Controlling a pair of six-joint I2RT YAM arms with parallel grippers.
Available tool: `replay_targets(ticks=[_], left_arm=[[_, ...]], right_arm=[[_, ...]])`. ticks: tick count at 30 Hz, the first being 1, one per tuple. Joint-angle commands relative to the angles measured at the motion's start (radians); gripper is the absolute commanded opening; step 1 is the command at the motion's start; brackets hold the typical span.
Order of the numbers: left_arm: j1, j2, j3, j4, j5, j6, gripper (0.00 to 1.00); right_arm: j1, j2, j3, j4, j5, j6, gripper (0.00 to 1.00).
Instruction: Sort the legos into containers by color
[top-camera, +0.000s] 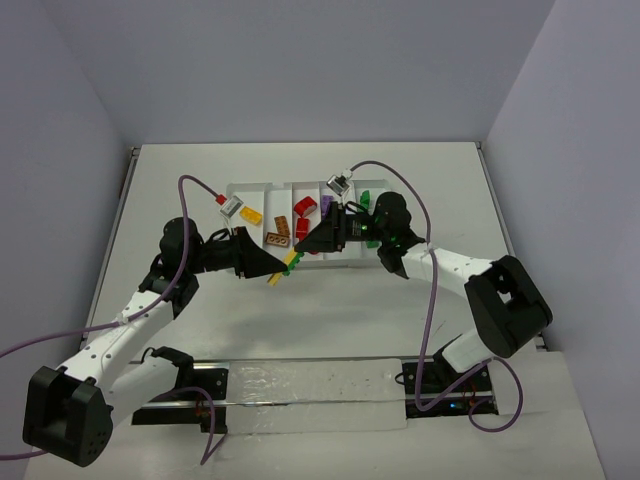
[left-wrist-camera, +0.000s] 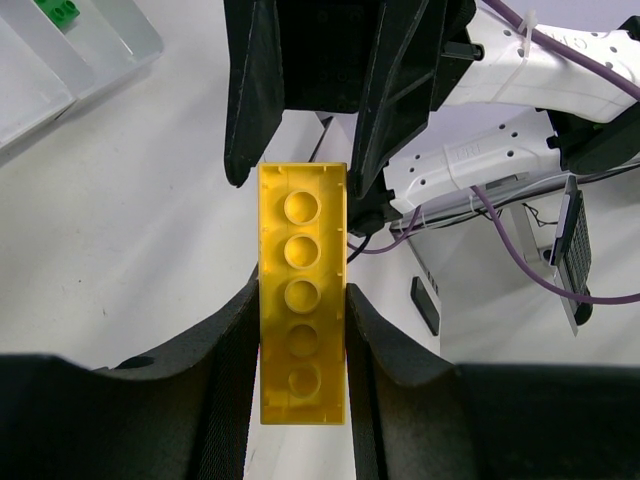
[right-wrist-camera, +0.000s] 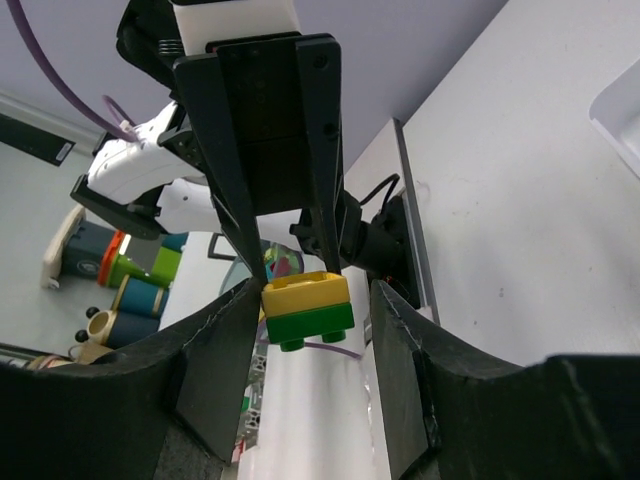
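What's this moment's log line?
left gripper: shut on yellow brick | right gripper: jaws open around attached green brick | neither brick in tray

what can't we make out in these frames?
- Top view: part of the tray's right side is hidden under the right tool, so the contents there are unseen.
- Top view: the yellow brick and green brick between the tools are too small to show how they join.
- Left wrist view: the green brick is hidden behind the yellow brick held in the left tool.
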Motion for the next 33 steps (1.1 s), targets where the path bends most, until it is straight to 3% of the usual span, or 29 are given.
replay_targets(ticks=[1, 8, 14, 20, 31, 33], left_arm=[[0.001, -0.008, 0.017, 0.029, 0.003, 0.008, 0.00], [0.001, 0.000, 0.024, 0.026, -0.023, 0.003, 0.00], [0.000, -0.006, 0.034, 0.020, -0.045, 0.004, 0.00], [0.001, -0.013, 0.034, 0.015, -0.057, 0.004, 0.00], [0.001, -0.005, 0.032, 0.028, -0.045, -0.002, 0.00], [0.001, -0.008, 0.029, 0.025, -0.045, 0.000, 0.00]], right_arm=[[0.014, 0.002, 0.000, 0.102, -0.018, 0.022, 0.55], [0.022, 0.010, -0.003, 0.125, -0.026, 0.034, 0.56], [0.025, 0.019, -0.014, 0.126, -0.023, 0.034, 0.70], [0.026, 0.030, -0.019, 0.134, -0.021, 0.039, 0.70], [0.032, 0.028, -0.016, 0.155, -0.027, 0.048, 0.53], [0.034, 0.028, -0.017, 0.172, -0.029, 0.062, 0.43]])
